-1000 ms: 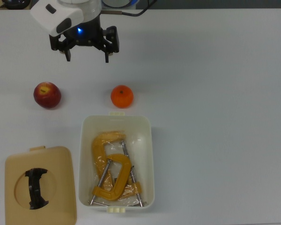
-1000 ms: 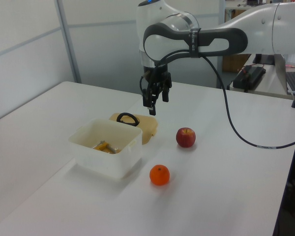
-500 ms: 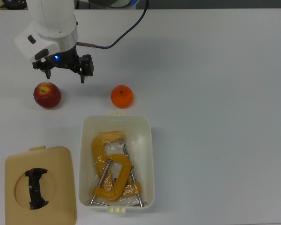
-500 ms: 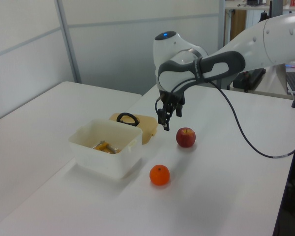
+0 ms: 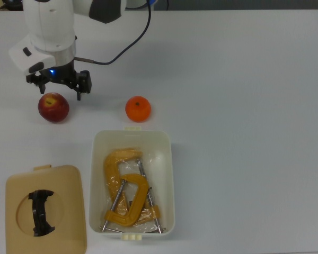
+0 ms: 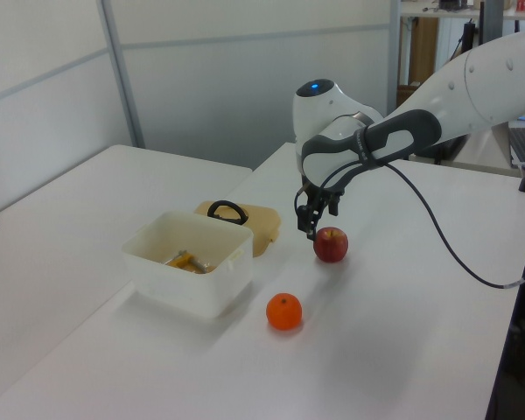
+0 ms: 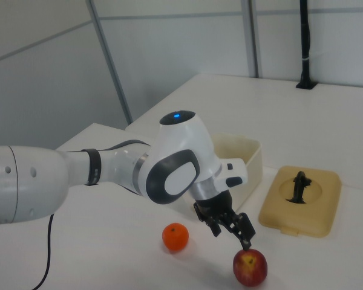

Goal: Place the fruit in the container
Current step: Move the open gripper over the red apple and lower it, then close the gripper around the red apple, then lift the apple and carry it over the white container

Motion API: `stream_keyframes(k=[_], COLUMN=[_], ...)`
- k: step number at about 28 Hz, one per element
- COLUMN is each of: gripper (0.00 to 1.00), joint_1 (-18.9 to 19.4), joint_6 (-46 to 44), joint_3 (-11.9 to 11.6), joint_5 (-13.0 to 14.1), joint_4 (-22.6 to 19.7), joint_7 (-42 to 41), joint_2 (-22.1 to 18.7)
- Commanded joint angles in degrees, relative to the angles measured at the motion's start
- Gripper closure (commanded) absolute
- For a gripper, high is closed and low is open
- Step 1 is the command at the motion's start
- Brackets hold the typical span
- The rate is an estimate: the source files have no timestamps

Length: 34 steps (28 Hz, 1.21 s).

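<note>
Nearest the bottom edge of the top view sits the tan lid [image 5: 46, 209] with its black handle [image 5: 41, 212], lying flat on the white table [image 5: 244, 106] at the top view's left of the cream tub [image 5: 132, 182], so the container is already uncovered and ready to load. Thing is, the tub isn't empty: two yellow C-clamps [image 5: 126, 193] are lying in it and take up a good share of the floor, so I'd guess the fruit ends up resting on top of them. No fruit is in there yet. Just past the tub's far short end is the orange [image 5: 138, 109], close to the rim tab but not touching it. Well off to the top view's left of it is the red apple [image 5: 53, 107], stem patch up. The gripper [image 5: 58, 84] hangs just beyond and above the apple, fingers spread wide and holding nothing, which looks like lining up to drop over the apple first.
</note>
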Motion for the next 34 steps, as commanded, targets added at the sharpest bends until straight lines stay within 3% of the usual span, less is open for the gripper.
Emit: stream_keyframes(k=[1,10,26,29,30,31,33,34], gripper=[0.00,0.00,0.03,0.40,0.69,0.81,1.00,1.00], joint_1=[0.6,-0.9,-1.5,-1.5,-1.5,-1.5,-1.6,-1.6], joint_6=[2.5,5.2,8.8,8.8,8.7,8.7,8.6,8.6], joint_3=[-1.4,-1.4,-1.4,-1.4,-1.3,-1.3,-1.4,-1.3], joint_5=[-1.7,-3.6,-4.4,-5.3,-5.4,-5.4,-5.0,-4.9], joint_4=[-2.0,-3.0,-2.8,-2.8,-2.6,-2.4,-2.2,-2.1], joint_7=[-0.3,-0.4,0.0,0.0,0.0,0.0,0.1,0.1], joint_2=[-0.4,1.6,6.3,6.2,6.2,6.1,5.6,5.4])
